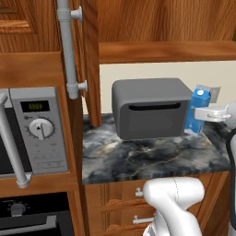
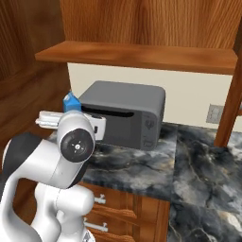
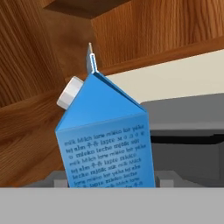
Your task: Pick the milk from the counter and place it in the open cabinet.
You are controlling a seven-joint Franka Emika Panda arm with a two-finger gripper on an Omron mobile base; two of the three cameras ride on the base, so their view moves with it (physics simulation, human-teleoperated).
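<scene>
Counter of marbled stone carries a toaster; at its 3 o'clock my gripper meets the milk, grip state unclear to me.

Cream wall behind a boxy grey toaster; silver microwave set in reddish-brown wood panelling.

Rendered frames, even diffuse light, bright, no visible lamp. Soft shadow under toaster on counter. Faint sheen on marbled stone. No blur or edge distortion. Milk sharp close-up, text legible.
</scene>
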